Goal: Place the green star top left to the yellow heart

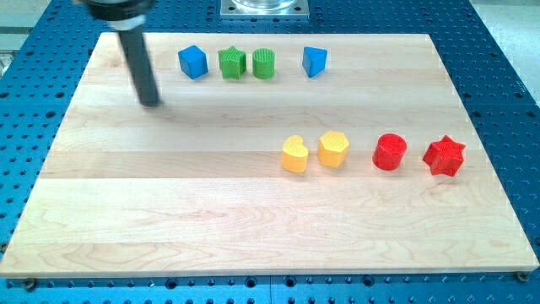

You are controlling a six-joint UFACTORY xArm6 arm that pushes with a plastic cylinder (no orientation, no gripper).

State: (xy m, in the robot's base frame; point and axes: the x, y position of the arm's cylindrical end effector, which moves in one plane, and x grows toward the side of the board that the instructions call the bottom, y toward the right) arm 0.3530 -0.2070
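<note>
The green star [232,62] lies near the view's top, between a blue cube [192,62] on its left and a green cylinder [264,63] on its right. The yellow heart [294,154] lies near the board's middle, below and right of the star. My tip [151,102] rests on the board, left of and a little below the blue cube, well apart from the star.
A yellow hexagon-like block [334,149] sits just right of the heart. A red cylinder [390,152] and a red star [445,156] lie further right. A blue wedge-like block [315,61] lies at the top. The wooden board [169,219] sits on a blue perforated table.
</note>
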